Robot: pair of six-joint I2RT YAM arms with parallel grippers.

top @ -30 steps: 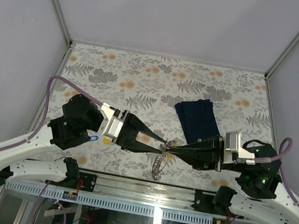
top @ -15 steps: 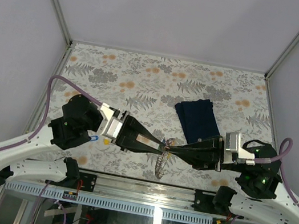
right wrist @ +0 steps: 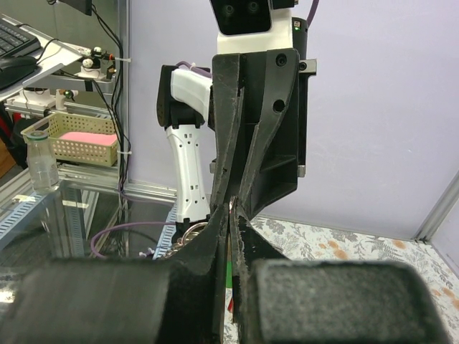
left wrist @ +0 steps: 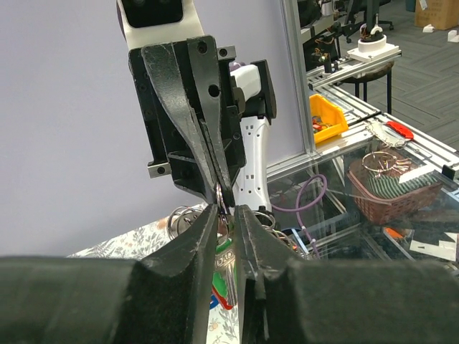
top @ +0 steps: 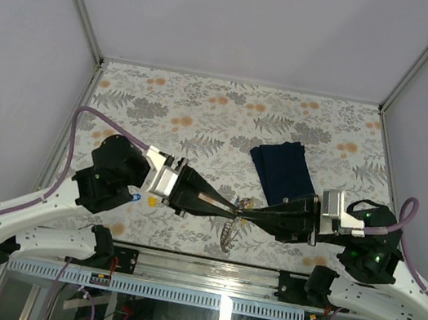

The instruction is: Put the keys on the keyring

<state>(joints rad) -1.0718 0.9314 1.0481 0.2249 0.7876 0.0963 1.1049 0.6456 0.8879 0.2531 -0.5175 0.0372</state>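
Hanging toward the bottom edge at lower centre, the keyring [top: 227,233] is pinched by the right gripper [top: 246,208], while the left gripper [top: 235,206] opposite stands nearly closed, its grip unclear.

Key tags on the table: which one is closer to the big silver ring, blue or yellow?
The yellow oval plastic tag; it lies nearer the large silvery toothed metal keyring. The blue oval plastic tag lies farther left.

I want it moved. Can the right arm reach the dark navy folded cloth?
Probably yes: the dark navy folded cloth lies beside the right claw, nothing between. But that claw is shut on the toothed silvery metal keyring.
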